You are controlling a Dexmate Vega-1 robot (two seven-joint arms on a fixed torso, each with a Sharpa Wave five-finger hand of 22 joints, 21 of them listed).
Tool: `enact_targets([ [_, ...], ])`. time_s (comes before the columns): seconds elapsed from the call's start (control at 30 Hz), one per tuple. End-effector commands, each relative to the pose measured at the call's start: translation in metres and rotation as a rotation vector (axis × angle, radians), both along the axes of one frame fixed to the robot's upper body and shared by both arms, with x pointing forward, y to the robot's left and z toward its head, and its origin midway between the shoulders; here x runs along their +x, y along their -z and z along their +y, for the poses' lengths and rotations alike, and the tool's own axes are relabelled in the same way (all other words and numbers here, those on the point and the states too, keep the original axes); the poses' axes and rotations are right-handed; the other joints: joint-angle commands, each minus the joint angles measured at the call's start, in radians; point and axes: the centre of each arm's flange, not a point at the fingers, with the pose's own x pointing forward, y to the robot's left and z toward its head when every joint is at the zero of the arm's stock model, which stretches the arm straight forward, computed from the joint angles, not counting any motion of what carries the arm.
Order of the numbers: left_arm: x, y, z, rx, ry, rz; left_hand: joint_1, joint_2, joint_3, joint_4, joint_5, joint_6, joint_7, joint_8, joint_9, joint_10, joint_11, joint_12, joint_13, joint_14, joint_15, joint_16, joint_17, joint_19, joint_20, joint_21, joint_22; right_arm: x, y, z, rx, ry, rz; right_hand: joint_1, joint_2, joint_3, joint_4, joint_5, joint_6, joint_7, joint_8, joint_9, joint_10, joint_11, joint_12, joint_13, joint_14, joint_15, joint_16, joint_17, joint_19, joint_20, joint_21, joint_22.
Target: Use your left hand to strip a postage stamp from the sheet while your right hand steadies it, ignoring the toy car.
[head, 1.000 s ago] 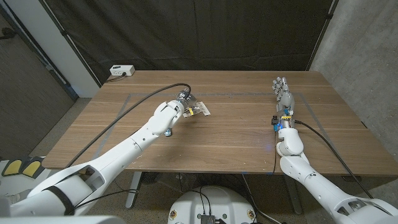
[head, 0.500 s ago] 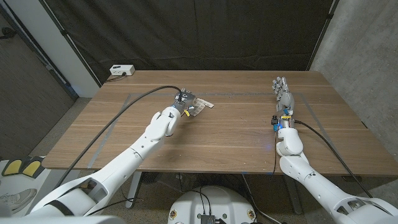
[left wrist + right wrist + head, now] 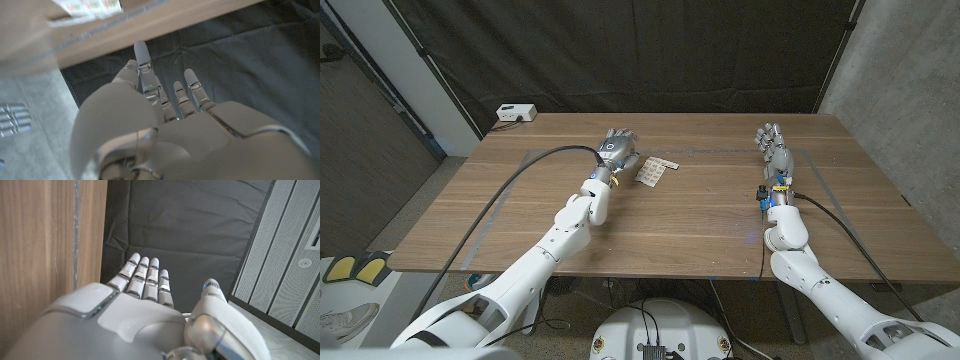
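While the left hand (image 3: 617,150) sits at the far-middle of the wooden table (image 3: 520,215) with fingers spread and nothing in it, the stamp sheet (image 3: 656,171) lies flat on the wood just beside it, toward the robot's right, not gripped. Over at the right side the right hand (image 3: 773,147) stands with fingers straight and together, empty, well apart from the sheet. White power strip (image 3: 516,113) at the far left corner.
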Motion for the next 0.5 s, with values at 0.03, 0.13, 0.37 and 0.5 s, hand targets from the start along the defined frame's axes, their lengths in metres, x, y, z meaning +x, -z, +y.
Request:
enact_targets([
  [0.03, -0.009, -0.032, 0.002, -0.034, 0.001, 0.091, -0.024, -0.015, 0.005, 0.009, -0.001, 0.014, -0.037, 0.019, 0.015, -0.026, 0.012, -0.007, 0.005, -0.016, -0.069, -0.01, 0.012, -0.032, 0.017, -0.006, 0.0, -0.003, 0.004, -0.001, 0.008, 0.025, 0.075, 0.011, -0.002, 0.01, -0.001, 0.001, 0.025, -0.002, 0.007, 0.005, 0.035, 0.0, 0.016, 0.005, 0.057, -0.007, 0.01, 0.006, 0.044, 0.028, 0.021, 0.007],
  [0.13, -0.005, -0.046, 0.004, 0.063, -0.052, 0.197, -0.115, -0.069, -0.041, 0.044, -0.025, -0.088, -0.075, -0.028, -0.002, -0.131, 0.043, -0.051, -0.008, -0.085, -0.028, -0.04, 0.028, -0.111, 0.032, -0.014, 0.016, -0.005, 0.005, -0.002, 0.009, 0.024, 0.069, 0.011, -0.003, 0.01, -0.001, 0.0, 0.028, -0.001, 0.007, 0.005, 0.037, -0.005, 0.016, 0.006, 0.059, -0.007, 0.009, 0.006, 0.043, 0.031, 0.021, 0.008],
  [0.37, 0.018, -0.076, 0.01, 0.274, -0.118, 0.427, -0.23, -0.1, -0.104, 0.09, -0.013, -0.421, -0.223, -0.21, -0.077, -0.279, 0.089, -0.108, -0.011, -0.208, 0.03, -0.068, 0.044, -0.243, 0.062, -0.021, 0.025, -0.005, 0.009, -0.003, 0.019, 0.013, 0.075, 0.007, -0.005, 0.009, 0.001, -0.001, 0.03, -0.001, 0.006, 0.005, 0.039, -0.007, 0.015, 0.006, 0.06, -0.005, 0.006, 0.007, 0.035, 0.035, 0.019, 0.009],
  [0.5, 0.029, -0.096, 0.003, 0.4, -0.144, 0.52, -0.241, -0.109, -0.119, 0.091, -0.008, -0.497, -0.259, -0.247, -0.09, -0.321, 0.106, -0.135, -0.012, -0.264, 0.04, -0.071, 0.041, -0.279, 0.059, -0.037, 0.018, -0.003, 0.009, 0.0, 0.008, 0.007, 0.077, 0.005, -0.006, 0.008, 0.002, -0.001, 0.031, -0.001, 0.006, 0.005, 0.039, -0.009, 0.015, 0.006, 0.061, -0.003, 0.006, 0.008, 0.034, 0.036, 0.019, 0.009],
])
